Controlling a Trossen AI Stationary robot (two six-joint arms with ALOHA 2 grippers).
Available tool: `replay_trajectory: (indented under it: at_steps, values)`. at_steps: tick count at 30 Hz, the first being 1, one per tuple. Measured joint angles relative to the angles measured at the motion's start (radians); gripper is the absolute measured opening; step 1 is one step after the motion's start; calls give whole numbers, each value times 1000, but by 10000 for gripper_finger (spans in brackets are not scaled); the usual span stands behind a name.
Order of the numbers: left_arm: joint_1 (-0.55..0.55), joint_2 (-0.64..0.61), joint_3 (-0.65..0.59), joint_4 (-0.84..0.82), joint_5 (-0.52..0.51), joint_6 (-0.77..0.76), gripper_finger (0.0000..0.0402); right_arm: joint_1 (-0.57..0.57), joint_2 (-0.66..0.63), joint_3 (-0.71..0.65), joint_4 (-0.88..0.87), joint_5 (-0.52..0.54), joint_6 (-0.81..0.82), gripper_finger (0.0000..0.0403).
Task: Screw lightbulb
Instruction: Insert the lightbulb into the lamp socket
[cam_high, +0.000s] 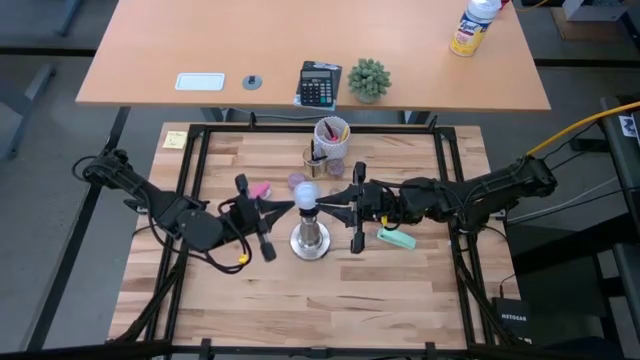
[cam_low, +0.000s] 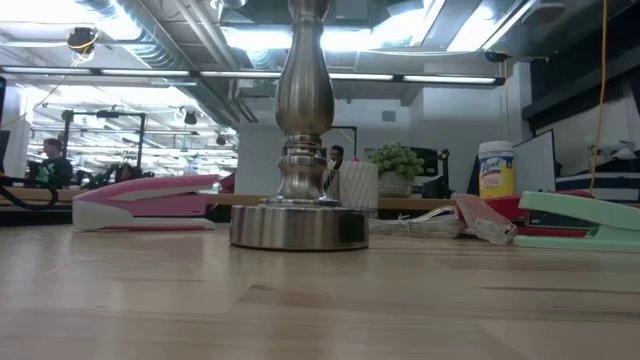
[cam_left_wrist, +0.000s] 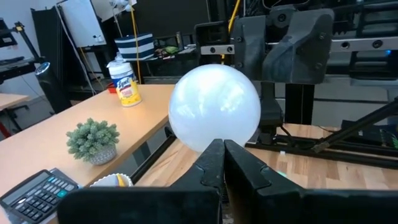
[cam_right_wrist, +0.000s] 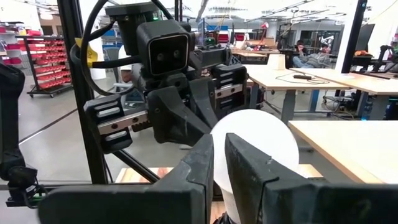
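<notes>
The small white frosted round lightbulb (cam_high: 306, 193) sits on top of the silver metal socket stand with a round base (cam_high: 311, 241), near the middle of the butcher-block wooden table (cam_high: 400, 290), with both dark arms meeting at it from opposite sides. The right gripper (cam_high: 322, 205) reaches in from the right, and in its own wrist view its two dark fingers (cam_right_wrist: 245, 165) stand nearly together with the bulb's glass right behind them; it appears to pinch the bulb low on the globe, though the contact itself is hidden. The left gripper (cam_high: 284, 206) comes from the left with its fingers (cam_left_wrist: 211, 163) pressed fully together, tips just below the globe and holding nothing. Judging by this, the bulb is already placed in the socket and the twisting is under way or close to finished; how deep the silvery thread is seated cannot be seen, so some turning and the release probably remain. The bulb's long axis stands upright, in line with the stand's neck, globe upward and screw base down into the socket.
</notes>
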Motion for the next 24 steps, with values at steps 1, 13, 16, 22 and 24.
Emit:
replay_trajectory:
  at_steps: [1, 13, 16, 22, 24]
  values:
    - [0, 0, 0, 0, 0, 0, 1, 0, 0, 0, 1, 0, 0, 48]
    - [-1, 0, 0, 0, 3, 0, 1, -2, -9, 1, 32, 28, -15, 48]
    - [-1, 0, 0, 0, 3, 0, 1, -2, -13, 1, 31, 115, -64, 48]
    - [-1, 0, 0, 0, 3, 0, 1, -23, -13, 1, 30, 251, -120, 48]
    - [-1, 0, 0, 0, 3, 0, 1, -42, -9, 2, 29, 249, -116, 48]
